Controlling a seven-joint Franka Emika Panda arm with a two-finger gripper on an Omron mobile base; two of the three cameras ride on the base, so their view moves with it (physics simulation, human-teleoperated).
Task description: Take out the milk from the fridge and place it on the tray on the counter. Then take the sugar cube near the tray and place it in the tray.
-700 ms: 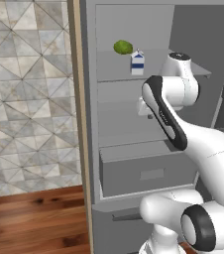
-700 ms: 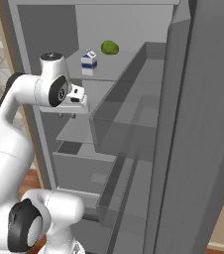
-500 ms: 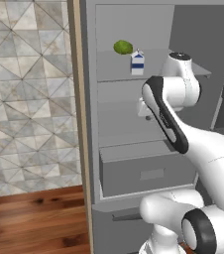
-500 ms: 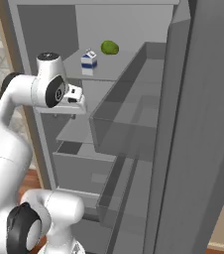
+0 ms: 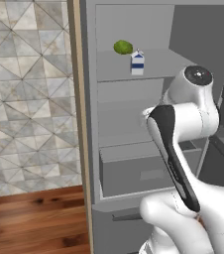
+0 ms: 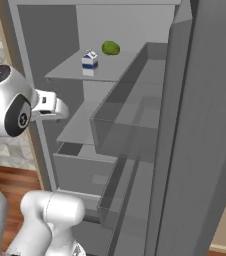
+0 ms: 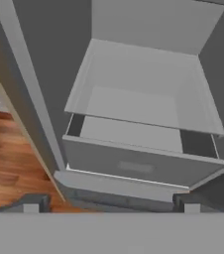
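Grey fridge stands open, the milk upright on its top shelf just right of a round green fruit. Well below them the gripper hangs wide apart and empty over the drawer.

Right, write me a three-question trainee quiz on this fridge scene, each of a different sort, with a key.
1. True or false: the milk lies tipped over on the fridge's drawer.
2. What sits beside the milk on the same shelf: A) a round green fruit, B) a blue tray, C) a sugar cube?
3. Fill in: in the hand view the jaws stand ____ and hold nothing.

Key
1. False; it stands upright on the top shelf.
2. A.
3. open.
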